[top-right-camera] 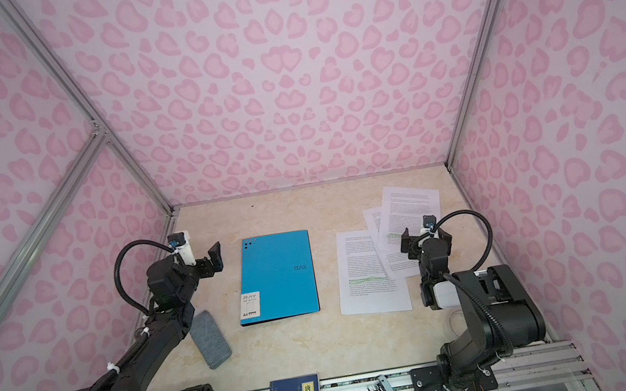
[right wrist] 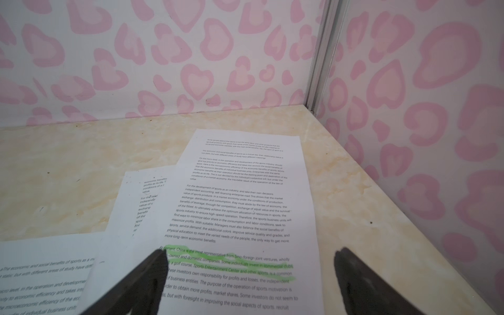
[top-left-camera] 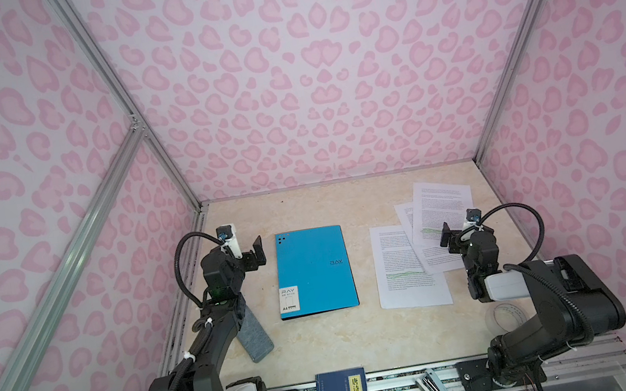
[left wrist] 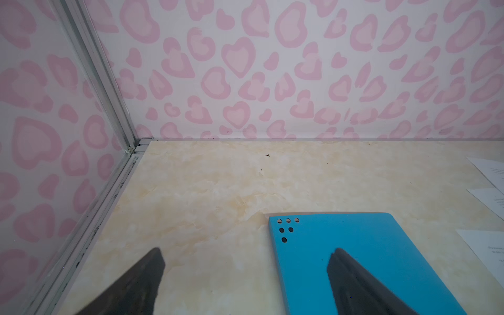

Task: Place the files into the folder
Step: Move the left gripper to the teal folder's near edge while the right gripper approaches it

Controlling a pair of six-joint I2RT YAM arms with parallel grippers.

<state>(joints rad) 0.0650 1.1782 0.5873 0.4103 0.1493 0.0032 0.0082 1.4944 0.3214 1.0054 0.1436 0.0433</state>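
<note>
Folder [top-left-camera: 314, 272] lies closed on the counter [top-left-camera: 325, 342], so its cover likely needs lifting first. Files [top-left-camera: 411, 270] fan out overlapping, well apart to the folder's right. Left tool [left wrist: 248, 256] hovers to the folder's left, released and empty. Right tool [right wrist: 252, 252] hovers over the files, likewise released.

The marbled table [top-left-camera: 325, 342] bears the folder [top-left-camera: 314, 272], the overlapping files [top-left-camera: 407, 275] and a grey case [top-left-camera: 256, 337].
</note>
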